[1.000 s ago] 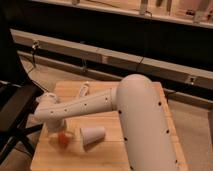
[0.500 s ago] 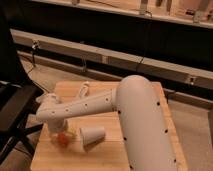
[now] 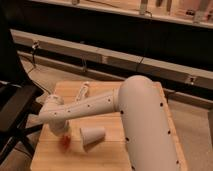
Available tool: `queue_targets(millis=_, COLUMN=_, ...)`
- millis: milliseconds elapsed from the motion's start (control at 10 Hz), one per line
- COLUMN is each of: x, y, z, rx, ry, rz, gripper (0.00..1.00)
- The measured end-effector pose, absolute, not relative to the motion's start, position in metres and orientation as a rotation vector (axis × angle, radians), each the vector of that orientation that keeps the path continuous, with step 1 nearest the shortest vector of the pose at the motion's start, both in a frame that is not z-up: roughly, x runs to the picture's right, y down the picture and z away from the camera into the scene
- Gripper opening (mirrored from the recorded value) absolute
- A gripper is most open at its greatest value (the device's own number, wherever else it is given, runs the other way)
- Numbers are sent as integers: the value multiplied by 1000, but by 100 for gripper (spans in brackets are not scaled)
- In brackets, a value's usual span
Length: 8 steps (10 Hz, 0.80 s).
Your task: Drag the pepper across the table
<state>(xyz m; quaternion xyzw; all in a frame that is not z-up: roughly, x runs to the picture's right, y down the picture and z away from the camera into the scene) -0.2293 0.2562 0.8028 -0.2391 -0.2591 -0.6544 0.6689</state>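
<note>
The small orange-red pepper lies on the light wooden table, near its front left. My gripper is at the end of the white arm, pointing down right over the pepper and hiding part of it. Whether it holds the pepper cannot be seen. A white paper cup lies on its side just right of the pepper, apart from it.
A pale slender object lies on the table's far left part. A black chair stands close to the table's left edge. A long bench with a dark wall runs behind the table. My bulky white arm covers the table's right half.
The gripper has come down a little, and the pepper is in the same spot. The cup has stayed where it was.
</note>
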Motion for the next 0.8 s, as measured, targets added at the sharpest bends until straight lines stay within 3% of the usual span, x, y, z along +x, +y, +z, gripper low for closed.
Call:
queue_targets(millis=100, x=-233, y=254, z=797, rx=-523, ry=-586, rz=-1489, gripper=1)
queue_targets(millis=800, x=-225, y=240, z=807, rx=-497, ry=-590, rz=-1457, gripper=0)
